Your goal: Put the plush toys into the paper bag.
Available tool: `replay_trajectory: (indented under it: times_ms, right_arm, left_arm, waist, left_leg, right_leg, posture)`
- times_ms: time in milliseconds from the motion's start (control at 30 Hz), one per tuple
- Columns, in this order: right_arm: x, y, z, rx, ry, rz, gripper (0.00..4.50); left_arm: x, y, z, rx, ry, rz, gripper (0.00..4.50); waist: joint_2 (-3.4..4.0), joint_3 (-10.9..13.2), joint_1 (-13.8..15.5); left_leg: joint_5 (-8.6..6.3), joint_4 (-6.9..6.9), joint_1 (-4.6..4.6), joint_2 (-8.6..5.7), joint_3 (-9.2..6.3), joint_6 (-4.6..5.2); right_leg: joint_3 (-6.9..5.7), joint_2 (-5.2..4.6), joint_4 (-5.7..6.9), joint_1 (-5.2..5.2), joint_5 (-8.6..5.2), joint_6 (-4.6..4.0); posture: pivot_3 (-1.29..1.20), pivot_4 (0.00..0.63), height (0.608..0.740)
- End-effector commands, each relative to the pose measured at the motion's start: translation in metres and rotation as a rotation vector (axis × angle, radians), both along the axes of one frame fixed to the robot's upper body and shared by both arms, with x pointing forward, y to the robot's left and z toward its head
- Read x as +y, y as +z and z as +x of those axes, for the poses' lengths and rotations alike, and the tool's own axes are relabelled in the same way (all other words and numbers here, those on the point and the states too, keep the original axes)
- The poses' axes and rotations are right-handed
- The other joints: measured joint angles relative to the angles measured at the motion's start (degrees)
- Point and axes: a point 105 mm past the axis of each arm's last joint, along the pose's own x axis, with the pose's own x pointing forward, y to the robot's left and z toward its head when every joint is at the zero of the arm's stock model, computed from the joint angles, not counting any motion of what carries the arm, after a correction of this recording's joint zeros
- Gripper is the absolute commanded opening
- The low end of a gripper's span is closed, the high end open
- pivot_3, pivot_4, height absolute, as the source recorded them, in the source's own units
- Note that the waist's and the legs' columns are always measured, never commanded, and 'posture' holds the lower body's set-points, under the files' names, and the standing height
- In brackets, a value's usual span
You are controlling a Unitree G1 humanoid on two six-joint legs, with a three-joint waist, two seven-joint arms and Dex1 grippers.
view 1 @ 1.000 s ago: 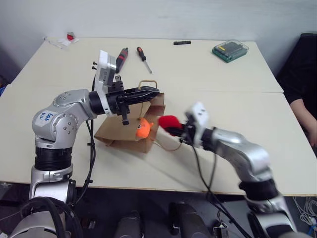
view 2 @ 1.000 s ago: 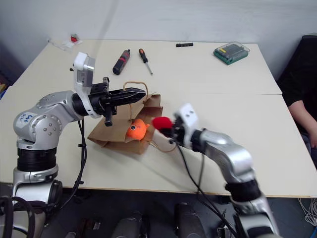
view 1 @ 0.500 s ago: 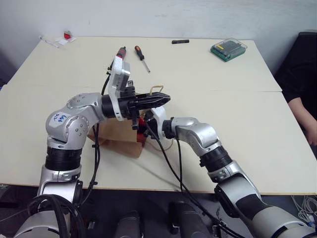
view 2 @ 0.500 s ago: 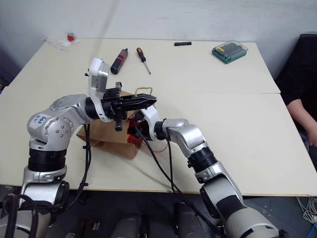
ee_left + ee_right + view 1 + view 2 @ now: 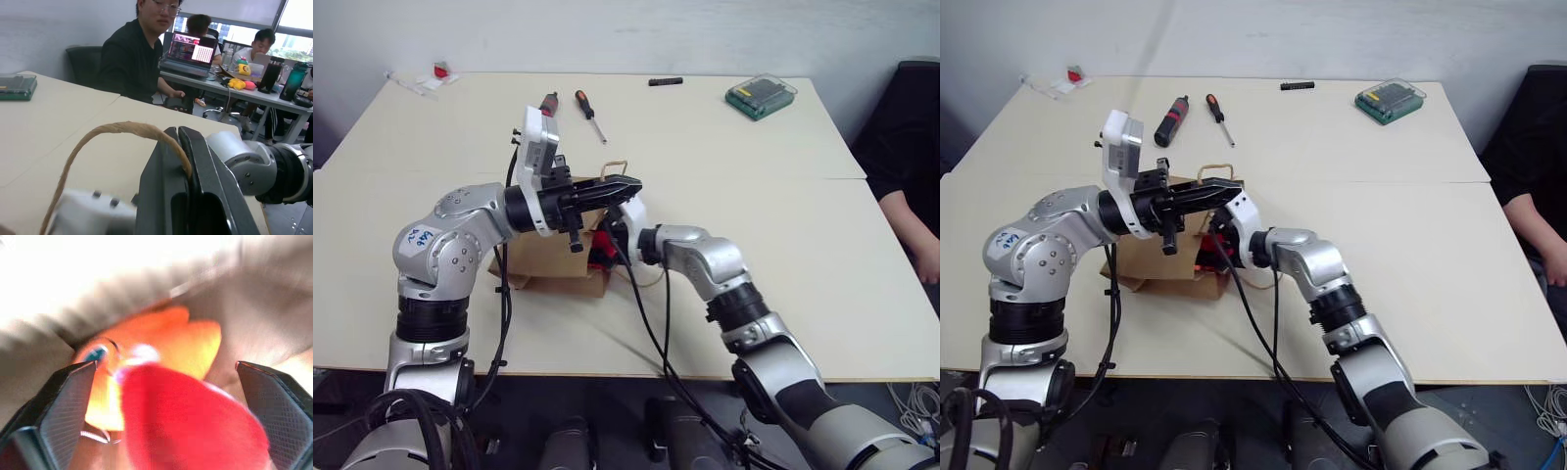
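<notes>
Red plush toy (image 5: 190, 426) (unclamped) against orange toy (image 5: 161, 347).

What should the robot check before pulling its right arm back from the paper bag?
1. Left gripper shut on the bag handle: ok.
2. Right gripper open: ok.
3. Red toy free of the fingers: ok, gaps on both sides.
4. Orange toy inside the paper bag: ok.
5. Red toy fully inside the bag: cannot tell.
</notes>
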Motion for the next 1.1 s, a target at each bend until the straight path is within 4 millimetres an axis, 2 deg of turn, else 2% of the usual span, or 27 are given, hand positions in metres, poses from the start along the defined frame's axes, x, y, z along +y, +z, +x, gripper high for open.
replay_trajectory:
  times_ms: [33,200,333,567,700,800,1033,1100]
  right_arm:
    - [-0.025,0.026,-0.018,-0.063,0.0,0.041,4.47]
    - [-0.07,0.033,-0.036,-0.019,-0.106,0.073,4.47]
    - [-0.104,0.011,-0.051,0.137,-0.238,0.099,4.47]
    - [-0.115,-0.038,-0.048,0.347,-0.402,0.125,4.47]
    - [-0.101,-0.048,-0.047,0.448,-0.388,0.213,4.47]
    - [-0.089,-0.045,-0.042,0.467,-0.374,0.267,3.88]
    - [-0.087,-0.036,-0.034,0.439,-0.381,0.307,1.29]
    - [-0.093,-0.021,-0.038,0.379,-0.358,0.332,0.62]
  left_arm:
    - [0.015,0.014,0.002,-0.045,0.039,-0.031,0.0]
    - [0.018,0.017,0.005,-0.049,0.049,-0.035,0.0]
    - [0.014,0.017,0.006,-0.051,0.036,-0.039,0.0]
    - [0.008,0.015,0.004,-0.054,0.015,-0.033,0.0]
    - [0.007,0.015,0.004,-0.054,0.011,-0.028,0.0]
    - [0.007,0.015,0.004,-0.054,0.01,-0.026,0.0]
    - [0.007,0.016,0.004,-0.058,0.014,-0.022,0.0]
    - [0.008,0.016,0.004,-0.06,0.018,-0.023,0.0]
  waist:
    - [0.0,0.0,0.35]
    - [-0.01,0.0,0.95]
    - [-0.01,-0.01,1.37]
    - [-0.01,-0.01,1.27]
    - [-0.06,-0.04,1.23]
    - [-0.06,-0.04,1.11]
    - [-0.05,-0.03,1.08]
    - [-0.05,-0.03,1.17]
  left_leg:
    - [0.0,0.0,-0.02,-0.02,-0.02,0.0]
    - [-0.01,0.0,-0.03,-0.03,-0.01,0.02]
    - [0.0,-0.02,-0.01,-0.02,-0.01,0.0]
    - [0.02,-0.02,0.06,-0.03,0.05,-0.02]
    - [0.02,-0.02,0.11,-0.04,0.07,-0.02]
    - [0.03,-0.02,0.14,-0.04,0.08,-0.03]
    - [0.03,-0.05,0.08,-0.03,0.06,-0.04]
    - [0.03,-0.04,0.08,-0.04,0.06,-0.02]
  right_leg:
    - [-0.02,-0.02,-0.02,0.0,0.0,0.0]
    - [-0.03,-0.04,-0.01,0.0,0.0,0.01]
    - [-0.03,-0.02,-0.02,0.0,0.0,0.01]
    - [0.04,0.03,0.05,0.01,0.0,0.0]
    - [0.07,0.04,0.06,0.04,0.0,0.01]
    - [0.08,0.05,0.09,0.04,0.0,0.0]
    - [0.07,0.06,0.05,0.02,0.0,0.0]
    - [0.08,0.04,0.04,0.03,0.01,0.0]
  posture:
    - [0.0,0.15,0.74]
    - [0.0,0.15,0.74]
    - [0.0,0.15,0.74]
    - [0.0,0.15,0.74]
    - [0.0,0.15,0.74]
    - [0.0,0.15,0.74]
    - [0.0,0.15,0.74]
    - [0.0,0.15,0.74]
